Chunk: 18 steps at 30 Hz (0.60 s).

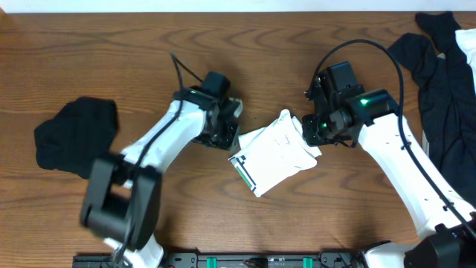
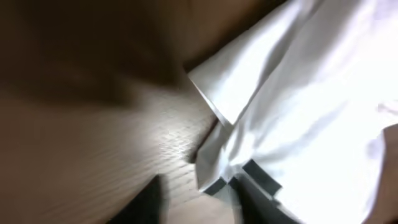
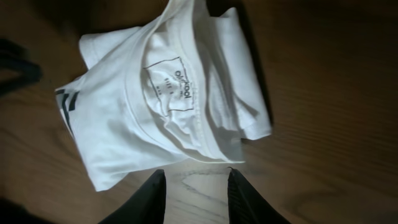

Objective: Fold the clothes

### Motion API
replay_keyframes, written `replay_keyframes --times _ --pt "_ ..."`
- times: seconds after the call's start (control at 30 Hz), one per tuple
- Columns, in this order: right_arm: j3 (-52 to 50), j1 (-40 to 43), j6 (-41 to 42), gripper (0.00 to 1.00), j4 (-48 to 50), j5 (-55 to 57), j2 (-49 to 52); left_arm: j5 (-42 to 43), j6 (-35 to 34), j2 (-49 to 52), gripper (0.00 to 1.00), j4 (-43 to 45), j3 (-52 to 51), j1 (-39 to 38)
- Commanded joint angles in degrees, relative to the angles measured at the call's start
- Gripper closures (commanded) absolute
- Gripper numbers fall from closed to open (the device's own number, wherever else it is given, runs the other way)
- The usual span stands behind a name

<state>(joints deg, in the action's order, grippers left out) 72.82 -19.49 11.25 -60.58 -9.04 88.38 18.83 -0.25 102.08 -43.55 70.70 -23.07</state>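
A folded white T-shirt lies mid-table, its green-and-black print at the near-left edge. The left gripper sits just left of the shirt. In the left wrist view it is open over bare wood, and the shirt's printed corner lies below its right finger. The right gripper hovers at the shirt's far-right corner. In the right wrist view it is open with only wood between its fingers, and the shirt's collar and label lie just past the tips.
A crumpled black garment lies on the left of the wooden table. A pile of dark and white clothes fills the far right edge. A black rail runs along the near edge.
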Motion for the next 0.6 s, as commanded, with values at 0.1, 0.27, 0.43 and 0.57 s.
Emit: replay_keyframes --times 0.1,0.27,0.43,0.57 --pt "-1.81 -0.83 -0.37 0.69 0.66 -4.50 5.75 -4.15 0.94 -2.03 0.29 5.81 0.04 0.28" --pt "-2.19 -0.85 -0.20 0.71 2.60 -6.45 11.50 1.86 6.08 1.03 0.26 12.70 0.04 0.28" --pt "-2.19 -0.85 0.07 0.72 3.85 -6.45 16.81 5.16 6.19 5.27 0.25 16.55 0.04 0.28" --pt "-2.23 -0.83 0.07 0.73 5.53 -6.40 20.33 7.34 6.21 8.46 0.24 16.90 0.04 0.28"
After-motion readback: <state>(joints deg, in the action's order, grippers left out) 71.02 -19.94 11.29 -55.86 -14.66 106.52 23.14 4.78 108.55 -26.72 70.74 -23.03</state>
